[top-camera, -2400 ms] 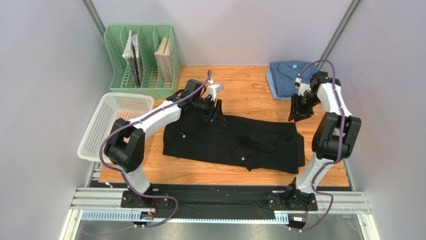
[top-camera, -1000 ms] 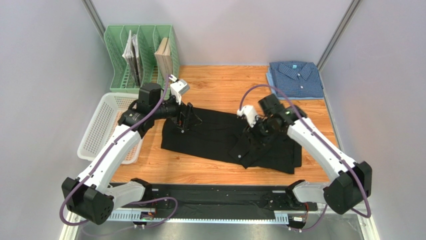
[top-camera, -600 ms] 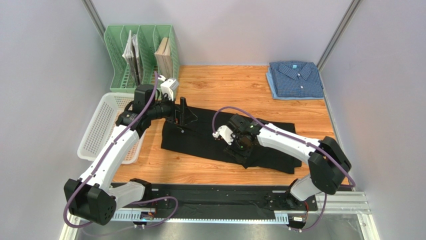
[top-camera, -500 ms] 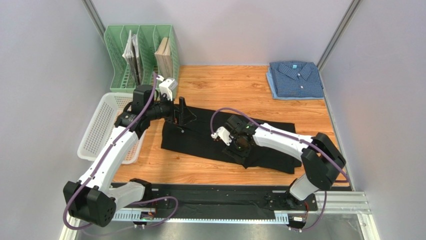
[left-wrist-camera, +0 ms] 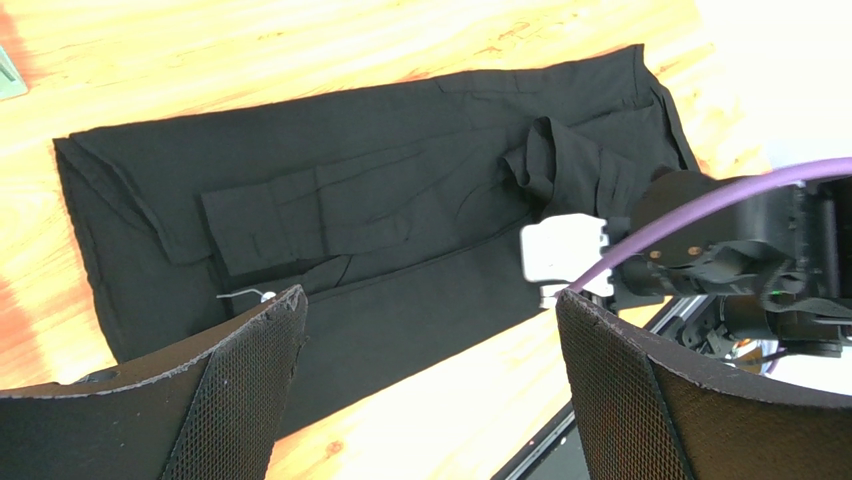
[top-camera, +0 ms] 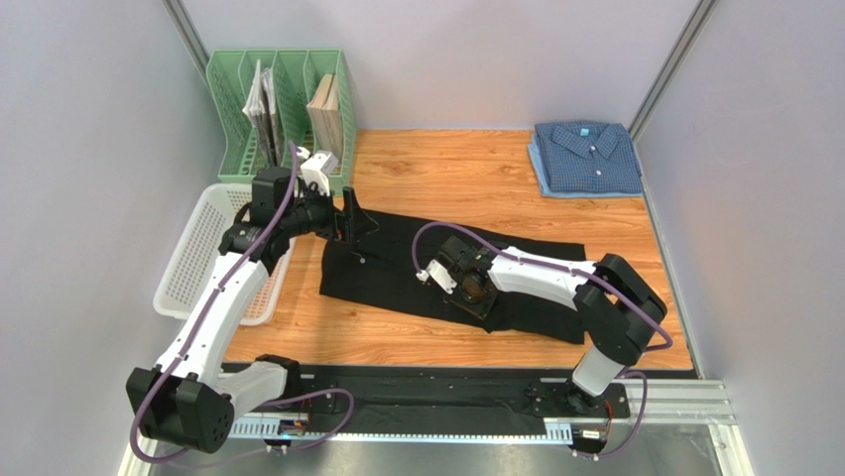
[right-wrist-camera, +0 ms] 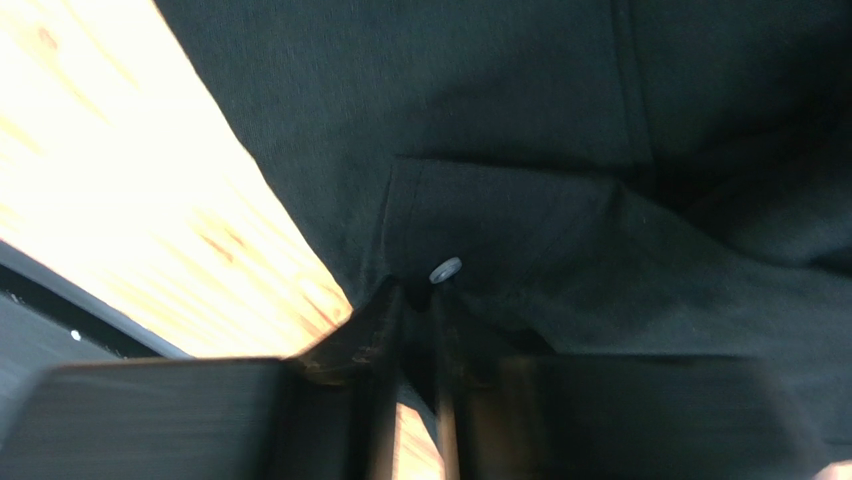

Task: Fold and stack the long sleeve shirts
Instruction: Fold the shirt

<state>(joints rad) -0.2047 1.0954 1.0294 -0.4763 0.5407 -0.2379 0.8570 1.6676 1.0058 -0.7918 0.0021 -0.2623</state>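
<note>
Sleeve cuff of the soft black button-up shirt (top-camera: 397,280), flat on the wooden table (top-camera: 476,178), sits pinched in the nearly closed right claw (right-wrist-camera: 411,300); its other end lies below the wide-open, empty left claw (left-wrist-camera: 430,302).

The left arm (top-camera: 226,293) and right arm (top-camera: 543,278) are alike: smooth white link shells between chunky black joint housings. A purple cable (left-wrist-camera: 720,200) loops loosely along each, from base to wrist. A small white camera box (top-camera: 319,167) sits on each wrist. The left pincer (top-camera: 353,213) has two broad black fingers (left-wrist-camera: 235,395) faced with fine mesh-textured pads, their edges rough. The right pincer (right-wrist-camera: 412,295) has narrow black fingers, blurred here. The black bases (top-camera: 585,395) are bolted to a black plate on silver slotted rails (top-camera: 188,397) along the near edge of the surface (top-camera: 466,183).
</note>
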